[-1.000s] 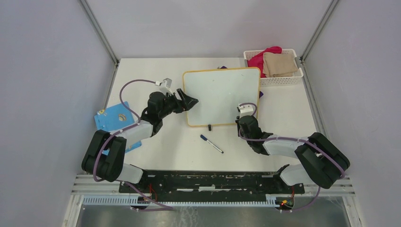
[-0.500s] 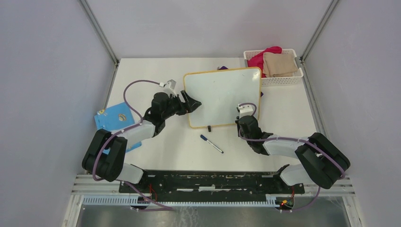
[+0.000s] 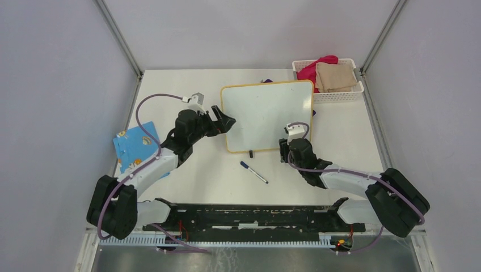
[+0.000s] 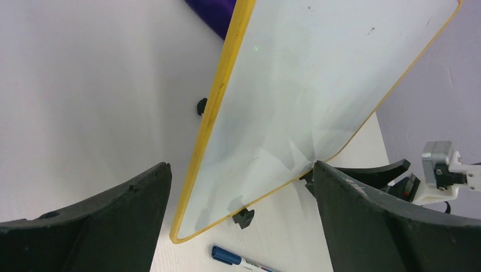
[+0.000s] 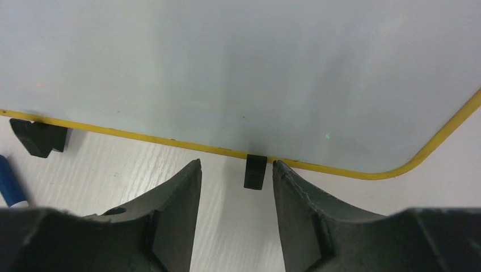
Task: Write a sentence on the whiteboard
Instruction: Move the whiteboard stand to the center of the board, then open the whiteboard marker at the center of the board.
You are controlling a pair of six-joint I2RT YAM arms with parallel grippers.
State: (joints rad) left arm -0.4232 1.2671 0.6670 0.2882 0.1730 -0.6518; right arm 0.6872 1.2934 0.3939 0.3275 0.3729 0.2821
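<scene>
The whiteboard [image 3: 266, 116] with its yellow frame stands on black feet mid-table, and its face is blank; no sentence shows. My left gripper [image 3: 225, 120] is wide open at the board's left edge. In the left wrist view the board [image 4: 295, 102] fills the space between my left gripper's [image 4: 241, 167] jaws, untouched. My right gripper [image 3: 286, 148] is open at the lower right edge. In its wrist view my right gripper [image 5: 237, 164] has a black foot [image 5: 255, 173] between its tips under the board [image 5: 227, 73]. A blue-capped marker [image 3: 253, 172] lies loose in front.
A white basket [image 3: 358, 93] of folded cloths sits at the back right corner. A blue patterned card [image 3: 136, 146] lies at the table's left edge under my left arm. A purple object [image 4: 212, 14] pokes out behind the board.
My right gripper has opened from nearly shut and risen slightly. My left gripper has opened wider and drawn back slightly left; the board settled almost where it was.
</scene>
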